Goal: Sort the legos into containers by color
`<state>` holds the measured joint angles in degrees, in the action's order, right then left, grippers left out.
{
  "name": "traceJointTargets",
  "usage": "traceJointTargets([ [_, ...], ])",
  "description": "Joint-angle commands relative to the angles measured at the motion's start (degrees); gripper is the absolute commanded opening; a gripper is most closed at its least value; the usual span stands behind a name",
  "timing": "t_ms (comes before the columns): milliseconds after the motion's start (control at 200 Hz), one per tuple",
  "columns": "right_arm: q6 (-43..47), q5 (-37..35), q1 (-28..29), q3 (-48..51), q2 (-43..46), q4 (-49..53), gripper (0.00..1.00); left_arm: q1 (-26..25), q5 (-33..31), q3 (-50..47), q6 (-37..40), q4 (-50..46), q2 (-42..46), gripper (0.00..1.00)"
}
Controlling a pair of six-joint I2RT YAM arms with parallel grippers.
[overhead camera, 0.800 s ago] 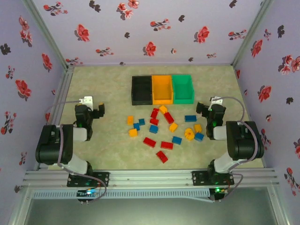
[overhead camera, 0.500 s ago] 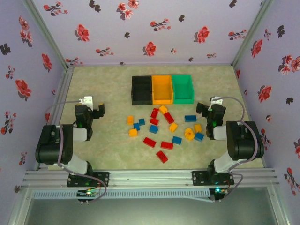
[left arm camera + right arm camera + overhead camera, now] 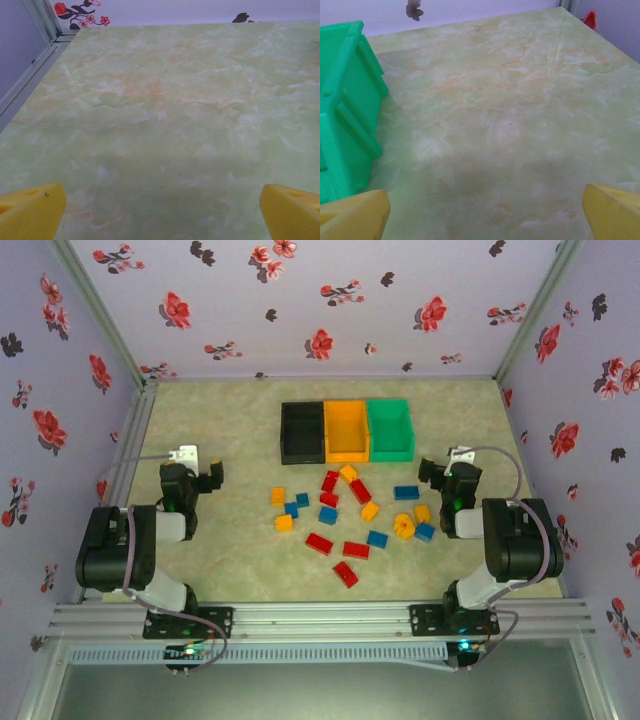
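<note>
Top external: the black bin, orange bin and green bin stand touching in a row at the far middle of the tabletop. The legos lie scattered just before them, between the left gripper and right gripper.

Left wrist: marbled tabletop; the yellow left fingertips are spread wide and grasp nothing.

Right wrist: the green bin's ribbed side is at left; the right fingertips are spread wide and empty.
</note>
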<state>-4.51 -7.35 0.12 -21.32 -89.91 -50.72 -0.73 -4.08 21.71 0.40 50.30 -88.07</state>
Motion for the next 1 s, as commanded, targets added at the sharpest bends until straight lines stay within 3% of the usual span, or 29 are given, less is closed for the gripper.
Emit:
traceJointTargets([
  [0,-0.66,-1.24,0.14,-1.03,0.43,-0.05,0.99,0.49,-1.14,1.05,-0.49,-0.18,-0.26,1.00],
  [630,-0.55,-1.26,0.14,-0.85,0.57,-0.34,0.99,0.48,-1.64,1.11,-0.48,-0.08,-0.20,1.00],
  [740,-0.61,-1.97,0.30,-1.22,3.10,2.42,0.99,-0.10,-4.28,3.90,-0.76,-7.35,2.86,1.00],
  [820,-1.45,-6.55,0.91,-2.97,8.64,9.91,0.99,-0.40,-4.96,8.69,-0.78,-17.71,6.16,1.00],
  [900,-4.06,-13.64,1.02,-8.82,14.53,26.34,0.99,-0.82,-5.98,14.32,-1.85,-27.70,8.71,1.00],
  [995,-2.27,-14.34,1.79,-14.55,19.43,39.12,0.99,-0.94,-6.21,20.90,-8.24,-36.68,11.30,1.00],
])
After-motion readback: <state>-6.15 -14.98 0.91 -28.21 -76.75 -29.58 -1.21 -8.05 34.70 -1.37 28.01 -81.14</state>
